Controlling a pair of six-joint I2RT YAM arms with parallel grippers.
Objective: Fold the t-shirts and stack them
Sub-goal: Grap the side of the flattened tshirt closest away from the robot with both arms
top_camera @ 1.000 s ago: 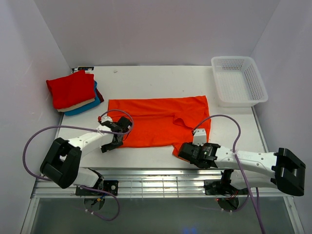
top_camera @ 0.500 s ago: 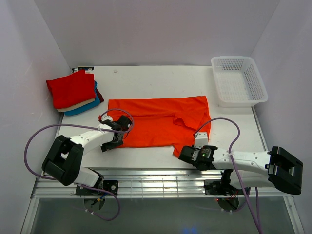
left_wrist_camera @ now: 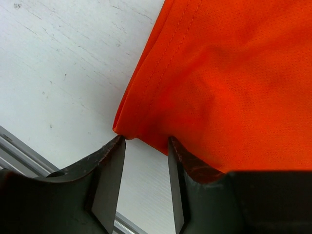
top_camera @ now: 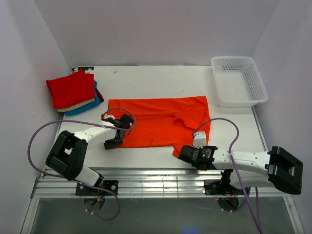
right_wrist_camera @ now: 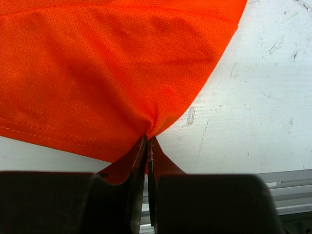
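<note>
Pale walls around a white scuffed tabletop [top_camera: 161,78]. Spread flat mid-frame in the overhead view: a bright orange mesh-cloth short-sleeved t-shirt [top_camera: 156,119]. Parked well apart at upper left: folded red, cream and teal-blue t-shirts [top_camera: 73,90]. Pinched tight on the near right hem with the right gripper [right_wrist_camera: 147,141]. Only straddling the near left corner with the left gripper [left_wrist_camera: 146,141], half-spread, not clamped. Best to bite deeper there first, then lift both corners level and carry the near edge over without dragging.

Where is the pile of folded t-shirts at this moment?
In the top view, the folded pile lies at the far left corner of the table, left of the spread orange t-shirt.
</note>
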